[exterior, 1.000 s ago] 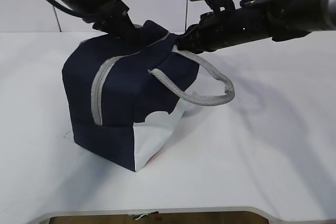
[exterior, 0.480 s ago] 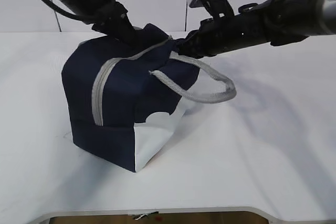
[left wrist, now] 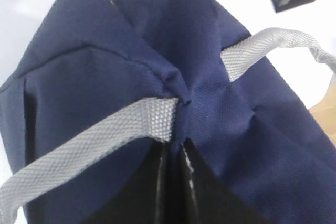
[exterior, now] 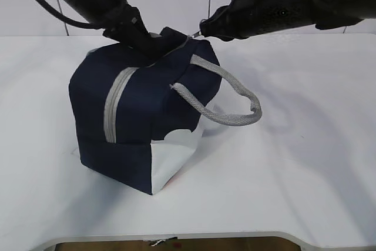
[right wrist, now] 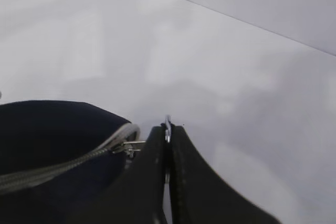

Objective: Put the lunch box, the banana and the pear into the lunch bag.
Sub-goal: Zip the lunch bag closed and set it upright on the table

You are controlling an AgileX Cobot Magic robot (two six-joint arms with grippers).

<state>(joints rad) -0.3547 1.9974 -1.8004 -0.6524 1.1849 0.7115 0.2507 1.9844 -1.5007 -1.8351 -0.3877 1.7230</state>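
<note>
On the white tabletop stands the large boxy navy fabric lunch bag, left of centre in the exterior view, one corner toward the camera and a white lower panel at that corner. A grey zipper runs up its near face and over the top; the slot looks zipped shut.

The left claw comes down at a slant from the upper left and meets the bag's top at its rear left. The left wrist view shows its two dark fingers pressed together on a pinched fold of navy fabric, right where a grey webbing handle crosses the seam. So the left claw is clamped on the lunch bag's top edge.

A second grey webbing handle droops in a loop off the bag's right side, its end hanging above the tabletop.

The right claw reaches in from the upper right and sits at the bag's top right corner. In the right wrist view its jaws are closed on the thin metal ring pull at the zipper's end, just off the bag's edge.
</note>
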